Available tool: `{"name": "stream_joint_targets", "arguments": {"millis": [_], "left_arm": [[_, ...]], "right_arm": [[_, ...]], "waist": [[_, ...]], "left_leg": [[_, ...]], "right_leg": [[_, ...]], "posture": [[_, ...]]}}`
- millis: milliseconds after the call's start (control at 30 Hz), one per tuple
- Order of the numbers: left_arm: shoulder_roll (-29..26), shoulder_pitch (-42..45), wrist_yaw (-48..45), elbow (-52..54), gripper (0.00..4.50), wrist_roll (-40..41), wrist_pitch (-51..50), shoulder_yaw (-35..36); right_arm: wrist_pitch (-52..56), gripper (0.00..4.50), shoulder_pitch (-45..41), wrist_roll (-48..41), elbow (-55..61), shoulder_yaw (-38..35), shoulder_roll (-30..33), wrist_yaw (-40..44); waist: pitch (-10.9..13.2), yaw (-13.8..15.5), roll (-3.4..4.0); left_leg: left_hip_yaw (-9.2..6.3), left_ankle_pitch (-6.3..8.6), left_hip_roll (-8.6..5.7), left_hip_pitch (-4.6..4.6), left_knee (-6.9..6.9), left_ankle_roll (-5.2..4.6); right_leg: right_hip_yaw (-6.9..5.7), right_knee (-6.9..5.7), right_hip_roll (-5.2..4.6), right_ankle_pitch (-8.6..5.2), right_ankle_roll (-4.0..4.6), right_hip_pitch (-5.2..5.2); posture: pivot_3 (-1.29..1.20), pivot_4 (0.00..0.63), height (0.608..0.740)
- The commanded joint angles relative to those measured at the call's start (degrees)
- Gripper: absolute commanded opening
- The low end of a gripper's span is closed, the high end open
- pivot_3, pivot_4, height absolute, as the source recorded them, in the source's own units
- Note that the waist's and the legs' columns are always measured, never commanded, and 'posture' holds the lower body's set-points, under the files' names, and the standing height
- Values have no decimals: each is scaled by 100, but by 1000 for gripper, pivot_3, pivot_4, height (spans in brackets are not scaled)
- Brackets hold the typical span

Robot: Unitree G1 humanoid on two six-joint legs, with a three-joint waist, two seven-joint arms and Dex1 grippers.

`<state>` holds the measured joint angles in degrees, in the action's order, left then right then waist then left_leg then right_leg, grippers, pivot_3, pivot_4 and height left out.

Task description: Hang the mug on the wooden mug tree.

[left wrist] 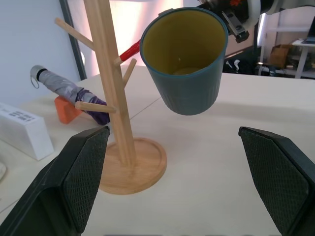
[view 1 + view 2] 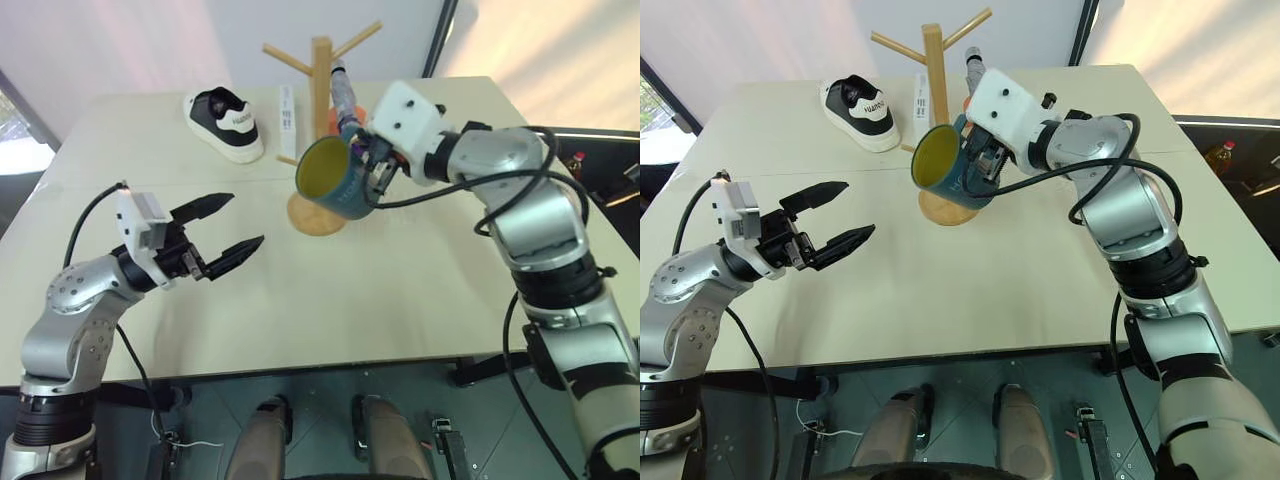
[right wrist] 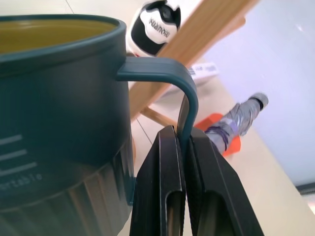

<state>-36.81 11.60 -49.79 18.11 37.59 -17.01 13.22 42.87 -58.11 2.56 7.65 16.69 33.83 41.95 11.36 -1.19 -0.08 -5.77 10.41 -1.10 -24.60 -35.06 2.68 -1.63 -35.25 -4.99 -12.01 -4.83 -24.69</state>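
Right claw point(image 3: 184, 147) pinches only the mug point(image 2: 345, 180) handle; mug may swivel, clipping the wooden mug tree point(image 2: 320, 100) at 12 o'clock; left claw point(image 2: 225, 225) wide open, empty.

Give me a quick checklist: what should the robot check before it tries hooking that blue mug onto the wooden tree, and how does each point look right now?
1. Grip on the mug: right gripper is clamped on its handle. Ok.
2. Mug lifted off the table: it hangs in the air beside the wooden mug tree. Ok.
3. Free pegs: none carries anything. Ok.
4. Handle over a peg: not yet hooked. Not ok.
5. Left gripper out of the way: open, away from the tree. Ok.
6. Clutter behind the tree, a shoe and a folded umbrella: whether they obstruct, cannot tell.
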Motion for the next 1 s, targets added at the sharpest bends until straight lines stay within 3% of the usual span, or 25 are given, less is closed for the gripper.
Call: {"name": "stream_joint_targets", "arguments": {"millis": [33,600,700,867,1000], "left_arm": [[-25,78,60,168,4500,56,20,144],[30,80,290,136,4500,72,47,195],[30,76,304,144,4500,82,46,206],[26,72,322,147,4500,83,44,220],[15,45,373,148,4500,81,34,262]], "right_arm": [[-173,25,-337,104,-120,-9,-119,-40],[-645,25,-737,453,-1320,281,-717,-59],[-685,1057,-728,496,-1341,257,-742,-53],[-816,3610,-711,597,-1198,114,-633,-107],[-869,3610,-505,502,-724,-187,-193,50]], "waist": [[0,3,0],[0,5,1],[0,5,1],[0,3,1],[1,29,1]], "left_leg": [[0,0,0,1,1,0],[1,0,0,5,3,0],[1,0,0,5,3,0],[1,0,0,6,5,0],[1,0,0,6,5,1]], "right_leg": [[0,-1,0,0,0,0],[4,-2,2,2,3,2],[4,-1,2,2,3,2],[4,-1,2,1,1,2],[4,-1,1,-2,-2,2]], "posture": [[0,150,740],[0,150,740],[0,150,740],[0,150,740],[0,150,740]]}}
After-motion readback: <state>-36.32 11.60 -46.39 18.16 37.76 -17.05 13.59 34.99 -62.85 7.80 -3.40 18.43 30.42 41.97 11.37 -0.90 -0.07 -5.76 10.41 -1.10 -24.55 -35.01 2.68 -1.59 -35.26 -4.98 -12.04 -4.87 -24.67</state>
